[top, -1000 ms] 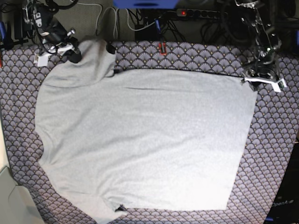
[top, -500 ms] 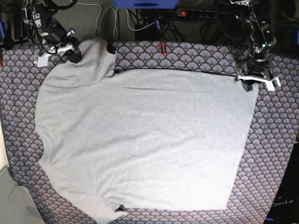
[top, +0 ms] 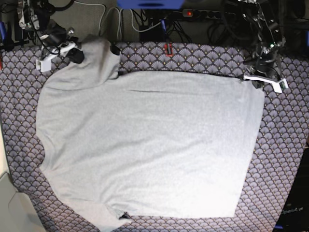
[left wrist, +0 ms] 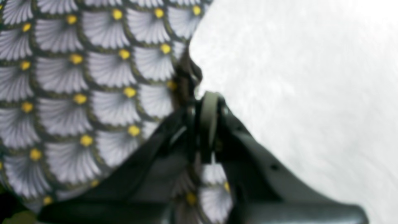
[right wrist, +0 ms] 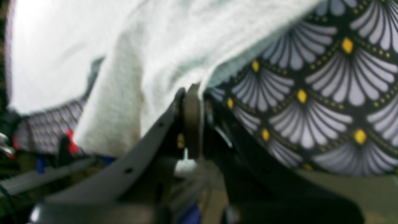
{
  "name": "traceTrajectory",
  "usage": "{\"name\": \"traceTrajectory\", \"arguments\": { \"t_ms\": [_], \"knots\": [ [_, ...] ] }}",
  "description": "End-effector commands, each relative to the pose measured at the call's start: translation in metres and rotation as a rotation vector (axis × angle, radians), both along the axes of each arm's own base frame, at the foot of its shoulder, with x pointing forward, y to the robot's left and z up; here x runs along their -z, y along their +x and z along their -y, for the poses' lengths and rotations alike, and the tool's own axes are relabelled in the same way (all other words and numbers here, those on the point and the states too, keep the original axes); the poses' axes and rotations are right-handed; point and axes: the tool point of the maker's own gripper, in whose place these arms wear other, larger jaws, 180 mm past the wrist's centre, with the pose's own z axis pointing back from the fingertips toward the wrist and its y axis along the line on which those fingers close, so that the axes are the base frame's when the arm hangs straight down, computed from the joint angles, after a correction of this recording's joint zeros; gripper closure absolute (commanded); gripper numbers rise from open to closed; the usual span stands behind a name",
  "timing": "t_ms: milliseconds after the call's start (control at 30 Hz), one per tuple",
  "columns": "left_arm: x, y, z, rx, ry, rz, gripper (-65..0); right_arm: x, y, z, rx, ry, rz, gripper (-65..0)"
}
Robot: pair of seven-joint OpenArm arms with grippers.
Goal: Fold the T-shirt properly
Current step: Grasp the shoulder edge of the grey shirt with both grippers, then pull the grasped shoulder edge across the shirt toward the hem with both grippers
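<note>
The light grey T-shirt [top: 145, 145] lies spread flat on the fan-patterned tablecloth [top: 282, 145], plain side up, with one sleeve reaching to the far left. My right gripper [top: 77, 54] is shut on that sleeve's edge. In the right wrist view its jaws [right wrist: 191, 90] pinch the fabric [right wrist: 171, 40], which lifts off the cloth there. My left gripper [top: 248, 78] is at the shirt's far right corner. In the left wrist view it [left wrist: 206, 99] looks shut, with the shirt's dark hem corner [left wrist: 188, 74] running into its tips.
A power strip [top: 203, 13] and cables lie behind the table's far edge. A small red object [top: 167, 49] sits on the cloth at the back middle. A pale surface [top: 9, 208] borders the front left corner.
My left gripper has moved left and back onto the shirt's far right corner, and the corner has shifted slightly with it. My right gripper has moved a little back and left with the sleeve.
</note>
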Motion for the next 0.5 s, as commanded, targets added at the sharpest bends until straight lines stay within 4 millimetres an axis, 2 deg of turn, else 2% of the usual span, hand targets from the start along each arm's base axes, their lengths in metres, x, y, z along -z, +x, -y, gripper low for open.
{"name": "traceTrajectory", "arguments": {
  "t_ms": [0, 67, 167, 333, 400, 467],
  "knots": [
    [-0.021, 0.011, -0.006, 0.004, 0.041, 0.065, -0.6, -0.011, 0.007, 0.001, -0.015, -0.007, 0.044, 0.0],
    [-0.034, 0.016, -0.006, 0.012, 0.057, 0.095, -0.6, -0.026, 0.020, -0.007, -0.066, 0.004, 0.109, 0.0],
    [-0.047, 0.021, -0.006, 0.016, 0.072, 0.126, -0.6, -0.035, 0.029, -0.007, -0.093, -0.007, 0.142, 0.0],
    [-0.049, 0.023, -0.010, 0.015, 0.082, 0.130, -0.6, -0.048, 0.052, -0.002, -0.100, -0.024, 0.200, 0.0],
    [-0.061, 0.039, -0.015, 0.018, 0.096, 0.166, -0.6, -0.057, 0.067, 0.002, -0.091, -0.032, 0.237, 0.0],
    [-0.062, 0.049, -0.018, 0.020, 0.096, 0.175, -0.6, -0.067, 0.081, 0.011, -0.063, -0.046, 0.278, 0.0]
  ]
}}
